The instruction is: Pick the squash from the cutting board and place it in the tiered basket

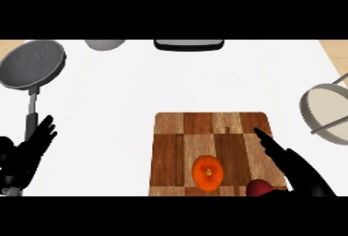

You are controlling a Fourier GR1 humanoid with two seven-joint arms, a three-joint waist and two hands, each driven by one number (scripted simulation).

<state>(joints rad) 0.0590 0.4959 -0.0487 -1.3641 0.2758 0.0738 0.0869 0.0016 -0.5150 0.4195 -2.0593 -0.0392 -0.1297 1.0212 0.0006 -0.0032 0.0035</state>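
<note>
Tabletop (204, 78): white, carrying everything; narrow bare gap between board and basket.
Board (212, 154): wooden, patchwork of light and dark blocks, lower centre-right.
Pan (32, 64): grey, upper left, handle running down toward left hand.
Basket (329, 113): round, wire-framed, at right edge, partly cut off; well apart from squash.
Right hand (289, 163): over board's right side, fingers straight and together, holding nothing, pointing up-left; just beside squash, not touching.
Left hand (27, 147): open, fingers up, resting at lower left near pan handle.
Squash (208, 173): orange, rounded, lying on board near its front edge, ungrasped.
Red item (258, 187): dark red, round, at board's front right corner, partly under right hand; kind unclear.
Risk: red item lies between right hand and squash, so a low sweep could knock it off board or close on it instead.
Risk: rounded squash near front edge could roll off board if nudged before fingers wrap it.
Risk: basket frame could catch squash on placing.
</note>
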